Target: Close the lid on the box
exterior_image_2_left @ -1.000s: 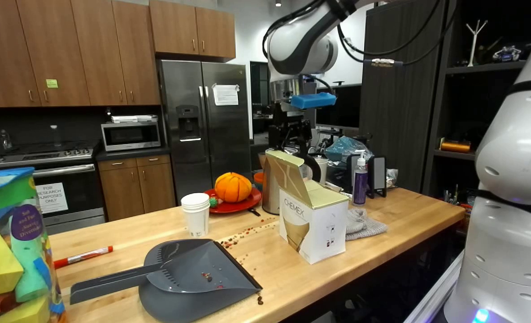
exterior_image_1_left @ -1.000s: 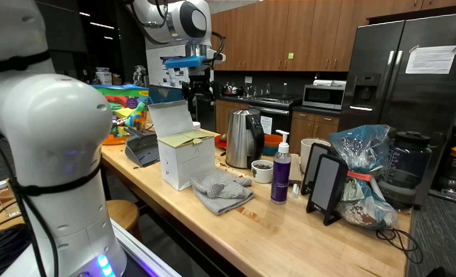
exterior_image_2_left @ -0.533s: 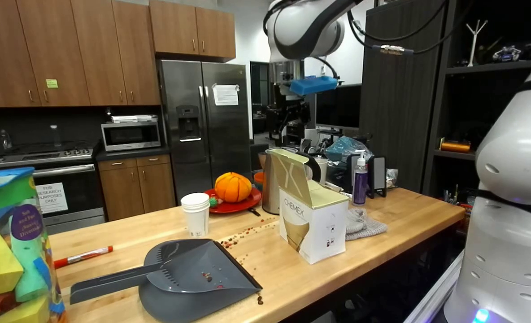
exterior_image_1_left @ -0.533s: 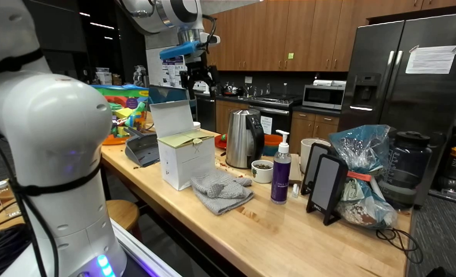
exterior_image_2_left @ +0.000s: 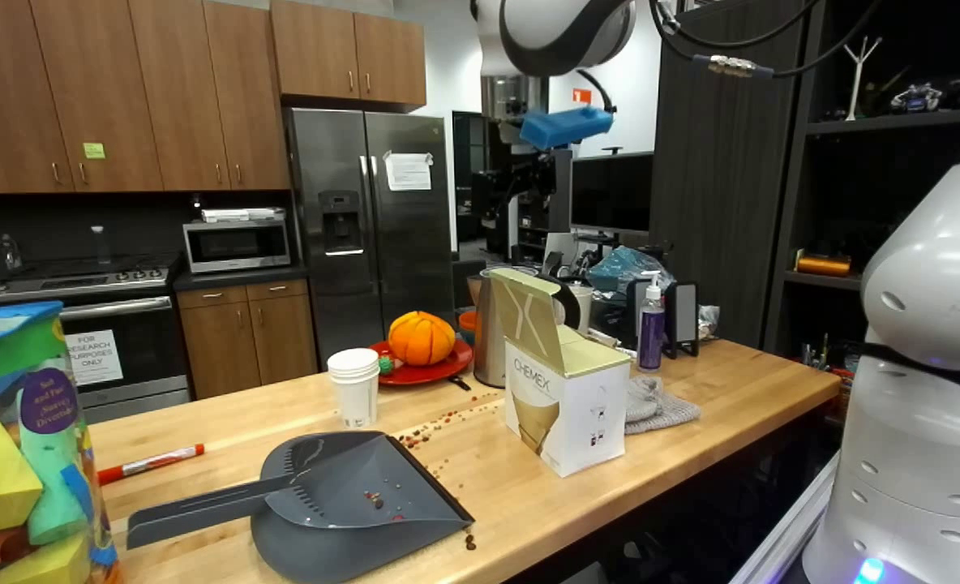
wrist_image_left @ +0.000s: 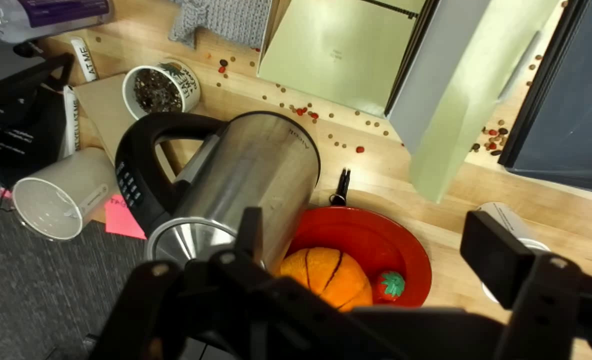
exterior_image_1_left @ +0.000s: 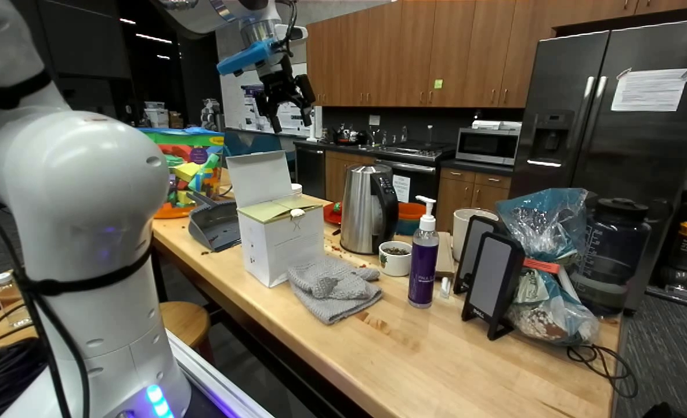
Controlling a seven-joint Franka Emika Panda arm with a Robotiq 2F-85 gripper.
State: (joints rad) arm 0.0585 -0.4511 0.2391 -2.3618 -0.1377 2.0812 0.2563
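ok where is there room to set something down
Widest: bare table bordered by the grey towel, pump bottle and speakers. Smaller: between the red marker and paper cups. Crowded: around the kettle, near the box and bowl.

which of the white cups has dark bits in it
The short lettered cup beside the kettle: in the wrist view, dark bits show inside it. The taller cup shows no such bits; the insides of the stacked cups cannot be made out.
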